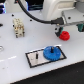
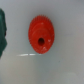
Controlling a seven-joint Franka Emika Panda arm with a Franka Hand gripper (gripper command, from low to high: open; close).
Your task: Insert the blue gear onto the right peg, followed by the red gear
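The blue gear point(image 1: 51, 52) lies flat on the right half of the grey black-edged plate point(image 1: 34, 60). It covers the spot of the right peg, whose tip shows through the hub hole. One thin dark peg point(image 1: 36, 56) stands free on the plate's left half. The red gear point(image 1: 64, 35) lies on the white table behind the plate, apart from it. It fills the middle of the wrist view point(image 2: 40, 35), hub hole up. My gripper point(image 1: 62, 30) hangs just above the red gear. Its fingers are too blurred to tell whether they are open or shut.
A beige block with dark holes point(image 1: 18, 27) stands at the exterior view's left. Blue items point(image 1: 35, 5) sit at the back, and a green thing point(image 1: 80, 25) at the right edge. A dark shape point(image 2: 2, 30) sits at the wrist view's edge.
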